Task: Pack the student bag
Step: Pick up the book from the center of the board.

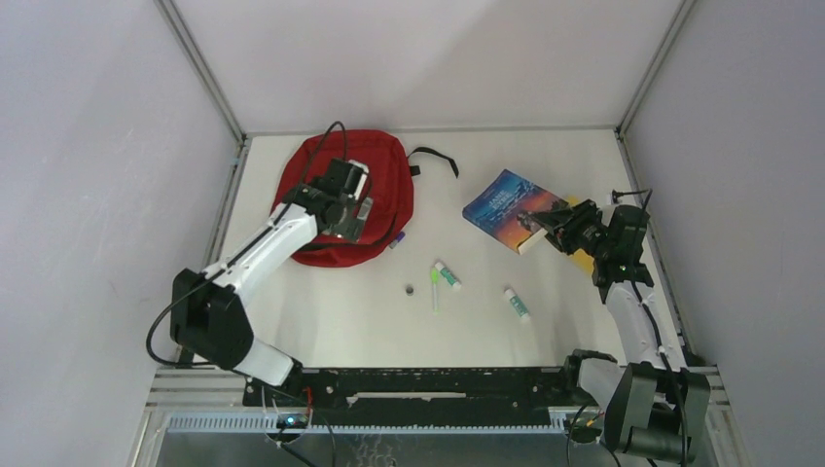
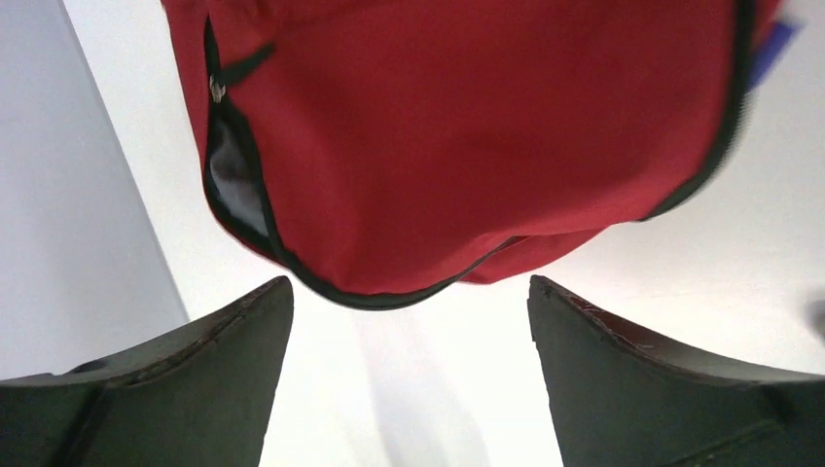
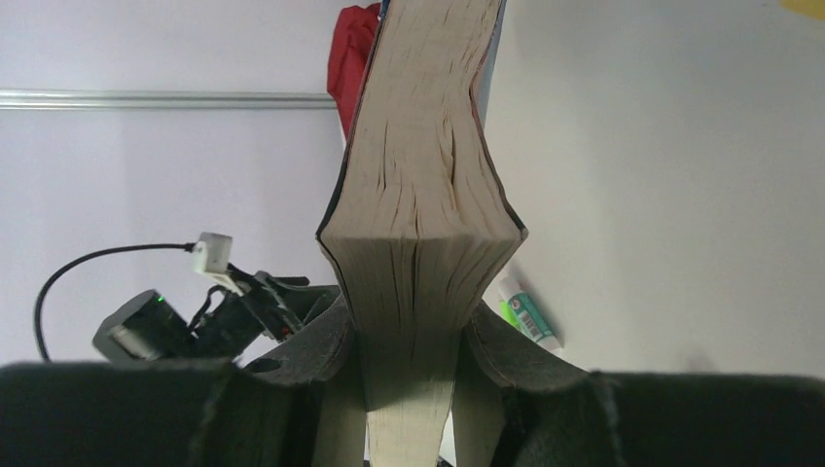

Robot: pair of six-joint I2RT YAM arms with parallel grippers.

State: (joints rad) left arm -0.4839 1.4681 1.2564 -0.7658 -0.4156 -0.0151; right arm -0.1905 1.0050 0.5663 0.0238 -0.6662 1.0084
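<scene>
Red fabric marks the student bag (image 1: 336, 175) in the overhead view. It lies flat at the far left corner of the white table (image 1: 321, 326), with a black strap (image 1: 435, 159) trailing toward the right. The left gripper (image 1: 356, 216) hangs over the bag's near part. Toward the right edge, the right gripper (image 1: 547, 226) holds a blue-covered book (image 1: 506, 207) by its near corner. In the middle of the table lie two glue sticks (image 1: 448, 275) (image 1: 517, 304), a green pen (image 1: 434, 289) and a small dark round object (image 1: 410, 290), all apart from the bag. A small purple item (image 1: 397, 239) lies just beside the bag's near right edge.

From the left wrist, the left gripper (image 2: 409, 284) has its fingers (image 2: 224, 341) spread wide with nothing between them. The student bag (image 2: 467, 136) fills the view beyond them. Its black zip trim (image 2: 292, 263) gapes at the left to show grey lining (image 2: 233, 180).

From the right wrist, the right gripper (image 3: 411, 326) is clamped on the book (image 3: 418, 165). Its dark pads (image 3: 331, 341) squeeze the cream page block so that the pages bulge above the grip. A glue stick (image 3: 530, 316) lies on the table just right of the book, and a strip of the student bag (image 3: 355, 53) shows far behind it.
</scene>
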